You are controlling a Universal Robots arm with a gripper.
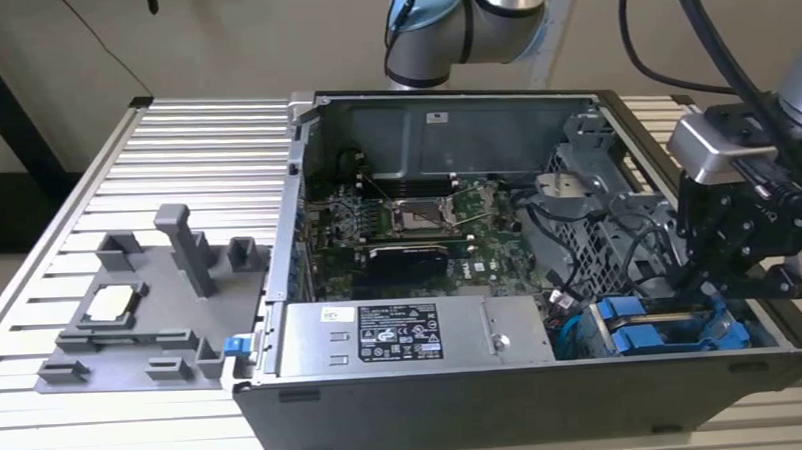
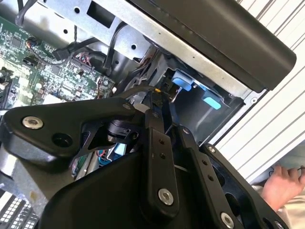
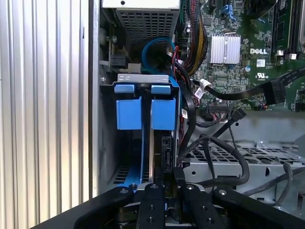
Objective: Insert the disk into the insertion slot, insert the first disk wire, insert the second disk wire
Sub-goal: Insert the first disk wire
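An open case [image 1: 514, 406] sat on a slatted table [image 1: 198, 142], its motherboard [image 1: 415, 219], power supply [image 1: 405, 335] and black cables [image 3: 228, 97] exposed, a grey fixture [image 1: 150, 294] just beside it.

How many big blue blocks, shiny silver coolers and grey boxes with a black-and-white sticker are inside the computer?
Big blue blocks: 2
Silver finned cooler: 1
Grey box with a black-and-white sticker: 1
Total: 4

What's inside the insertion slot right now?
Inside the insertion slot, two bright blue tabs and blue rails show. The gripper covers the part nearest the camera, so what sits there cannot be seen.
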